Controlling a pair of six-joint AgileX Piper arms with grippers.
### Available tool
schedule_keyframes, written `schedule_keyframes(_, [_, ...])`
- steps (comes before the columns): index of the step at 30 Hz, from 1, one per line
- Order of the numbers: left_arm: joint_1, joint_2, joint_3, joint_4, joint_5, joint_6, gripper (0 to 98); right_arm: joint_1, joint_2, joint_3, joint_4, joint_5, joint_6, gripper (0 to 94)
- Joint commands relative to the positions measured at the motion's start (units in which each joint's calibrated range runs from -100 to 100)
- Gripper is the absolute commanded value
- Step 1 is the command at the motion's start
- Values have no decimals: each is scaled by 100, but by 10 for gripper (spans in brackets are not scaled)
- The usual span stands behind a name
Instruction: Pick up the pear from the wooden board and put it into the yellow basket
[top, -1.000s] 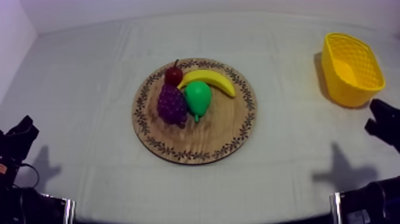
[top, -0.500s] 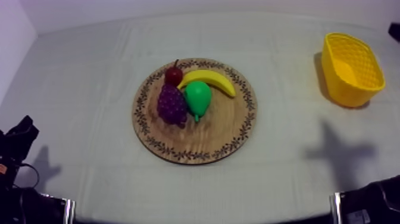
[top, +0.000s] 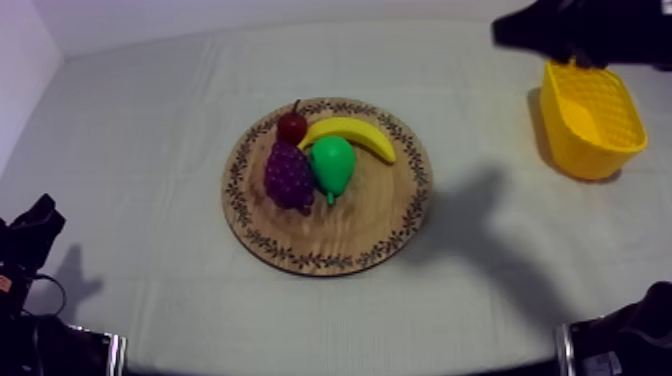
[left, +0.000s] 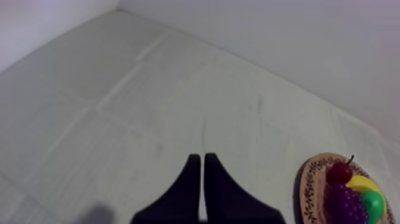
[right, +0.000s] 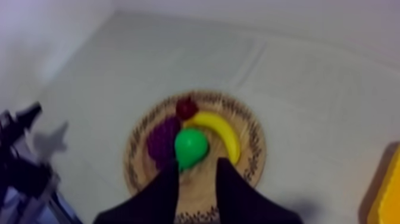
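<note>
Pear (top: 332, 165) is on the board (top: 340, 240), roughly mid-board, lying with its stem end toward the near rim. Not gripped. Grapes (top: 289, 175) are pressed against its left side. Banana (top: 352, 133) arcs just behind it, close to its fat end; can't tell if they touch. Small red fruit (top: 292, 127) sits at the far end of the grapes, beside the banana's left tip. All four are bunched on the far part of the board; the near part is bare wood inside the patterned rim.

Right gripper (right: 197, 162): released, fingers apart with nothing between them. The right wrist view looks down at the board, and the pear shows just past the gap between the fingertips, clear of both. In the top view the right arm (top: 585, 30) comes in at the upper right, overlapping the far rim of the basket (top: 560, 135), well apart from the board. Its shadow lies on the cloth (top: 150, 120) just right of the board.

Basket stands upright at the right side of the table, well apart from the board.

Left gripper (left: 199, 159): clenched on nothing, fingers together as a narrow wedge. It sits low at the left over bare cloth, with the board well off to its side.
</note>
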Motion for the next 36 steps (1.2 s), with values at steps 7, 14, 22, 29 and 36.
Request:
schedule_keyframes(7, [-2, 2, 2, 0, 1, 0, 1, -137, 868, 615, -228, -314, 580, 573])
schedule_keyframes(14, [-2, 2, 2, 0, 1, 1, 1, -280, 1171, 782, -220, -509, 434, 661])
schedule_keyframes(22, [-2, 2, 2, 0, 1, 1, 1, -422, 1436, 862, -18, -950, 114, 675])
schedule_keyframes(29, [-2, 2, 2, 0, 1, 1, 1, -735, 1977, 852, 338, -1360, -338, 666])
schedule_keyframes(36, [-2, 2, 2, 0, 1, 1, 1, -934, 2814, 505, 566, -1604, -809, 698])
